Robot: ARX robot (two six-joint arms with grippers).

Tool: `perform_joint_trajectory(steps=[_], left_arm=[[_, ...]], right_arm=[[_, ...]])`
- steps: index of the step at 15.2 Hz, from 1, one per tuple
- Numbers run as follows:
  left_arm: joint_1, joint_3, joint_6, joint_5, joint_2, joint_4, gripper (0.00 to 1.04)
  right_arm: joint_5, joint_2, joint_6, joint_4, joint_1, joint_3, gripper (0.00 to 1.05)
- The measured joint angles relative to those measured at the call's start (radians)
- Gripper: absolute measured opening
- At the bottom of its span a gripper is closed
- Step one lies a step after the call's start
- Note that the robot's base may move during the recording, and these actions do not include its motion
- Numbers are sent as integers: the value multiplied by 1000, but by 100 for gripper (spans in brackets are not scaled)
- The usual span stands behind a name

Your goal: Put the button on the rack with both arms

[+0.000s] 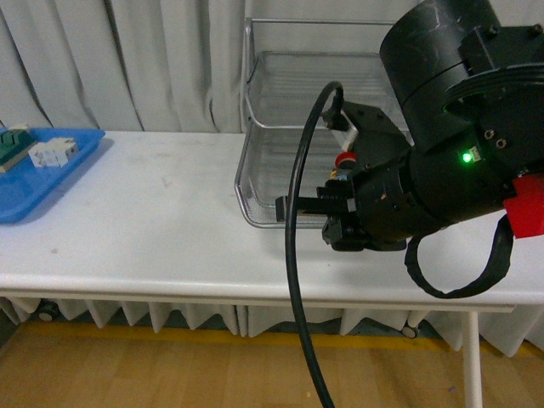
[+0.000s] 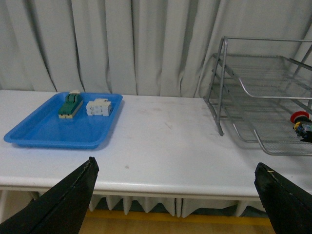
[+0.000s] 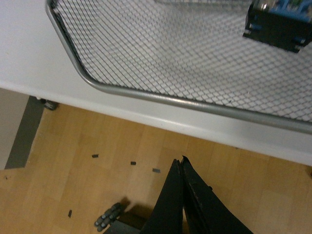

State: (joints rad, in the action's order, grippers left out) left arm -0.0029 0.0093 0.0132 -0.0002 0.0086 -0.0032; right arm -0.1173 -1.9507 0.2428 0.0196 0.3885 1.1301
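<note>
in the front view my right claw (image 1: 340, 223) hangs at the rack's (image 1: 255, 161) near edge, and the button (image 1: 344, 159) sits on the bottom tier. from my left wrist, my left claw (image 2: 178, 195) is spread wide. from my right wrist, the fingers (image 3: 170, 204) are pressed together, empty.

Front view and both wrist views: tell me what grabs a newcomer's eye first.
The bulky black right arm fills the front view's right side, in front of the silver wire-mesh two-tier rack. A small red-capped push-button switch sits on the rack's bottom tier. At the table's far left, a flat blue plastic tray holds a green-and-cream block and a white block.
</note>
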Motion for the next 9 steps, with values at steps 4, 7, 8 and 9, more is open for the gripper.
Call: perform_joint_trajectory(steps=[4,7,8,9], left_arm=[[0,0,0,0,0,0,98],[0,0,0,0,0,0,98],[0,0,0,0,0,0,98],[0,0,0,0,0,0,98]], right_arm=[[17,-61,7,33,-15,40,2],[19,-110,27,32,-31,96,2],[19,-119,27,33,-38,103,2],[19,-132,27,41,-44,117,2]])
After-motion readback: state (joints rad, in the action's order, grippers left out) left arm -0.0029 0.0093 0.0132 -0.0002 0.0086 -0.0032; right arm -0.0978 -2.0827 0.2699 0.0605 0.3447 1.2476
